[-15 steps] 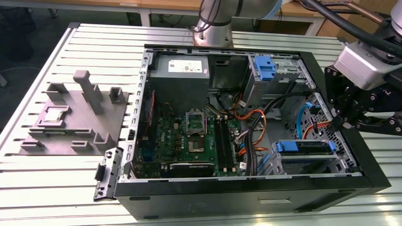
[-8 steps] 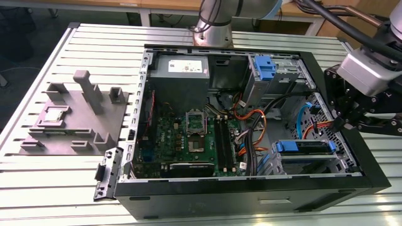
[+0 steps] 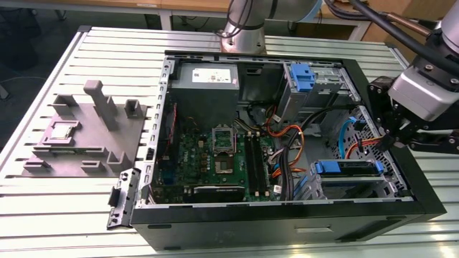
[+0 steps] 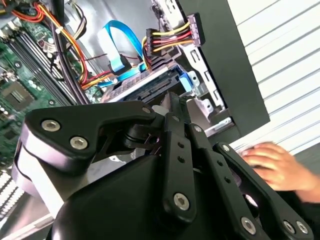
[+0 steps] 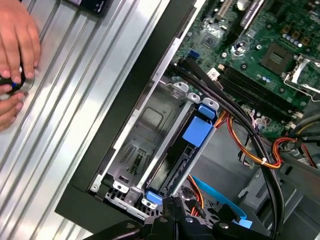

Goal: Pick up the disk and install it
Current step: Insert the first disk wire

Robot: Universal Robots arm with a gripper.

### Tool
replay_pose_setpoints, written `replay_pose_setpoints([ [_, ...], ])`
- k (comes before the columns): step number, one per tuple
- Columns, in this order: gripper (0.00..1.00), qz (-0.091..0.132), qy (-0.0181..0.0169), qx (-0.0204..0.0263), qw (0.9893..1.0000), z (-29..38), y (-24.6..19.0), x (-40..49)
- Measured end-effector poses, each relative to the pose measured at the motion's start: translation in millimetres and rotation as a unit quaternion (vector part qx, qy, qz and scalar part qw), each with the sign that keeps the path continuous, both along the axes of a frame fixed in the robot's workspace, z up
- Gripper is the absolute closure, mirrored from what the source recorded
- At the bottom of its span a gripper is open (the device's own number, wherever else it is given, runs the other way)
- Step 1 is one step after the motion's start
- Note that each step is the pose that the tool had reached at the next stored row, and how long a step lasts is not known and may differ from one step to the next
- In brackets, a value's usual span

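Okay: black linkage gripper (image 3: 391,138) hovers at 3 o'clock over open black computer case (image 3: 251,226); fingers together. Flat black disk in blue plastic carrier (image 3: 348,167) sits at 4 o'clock, in the drive bay. Likely rigid, weighty, shock-sensitive; grip carrier's long edges.

A robotics lab: slotted table (image 3: 57,215), opened computer (image 3: 287,223).

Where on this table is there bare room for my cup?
In the exterior view, bare table slats lie below the grey fixture plate, left of the computer case, and above the plate. Crowded: inside the case, thick with cables; a hand rests near its wall.
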State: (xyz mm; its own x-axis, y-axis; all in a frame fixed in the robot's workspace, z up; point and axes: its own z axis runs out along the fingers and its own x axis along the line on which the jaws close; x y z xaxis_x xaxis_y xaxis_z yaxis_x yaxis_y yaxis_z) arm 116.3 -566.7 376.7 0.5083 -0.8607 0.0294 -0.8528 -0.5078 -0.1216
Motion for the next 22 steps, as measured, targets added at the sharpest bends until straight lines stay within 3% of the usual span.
replay_pose_setpoints([
  [2, 0.9, 0.013, -0.0028, -0.0004, 0.9999, -0.7, 0.0, 0.1],
  [18, 0.9, 0.019, -0.0029, -0.0089, 0.9998, -4.9, 4.7, 8.1],
  [22, 0.9, 0.039, -0.0055, -0.0099, 0.9992, -7.4, 4.7, 8.4],
])
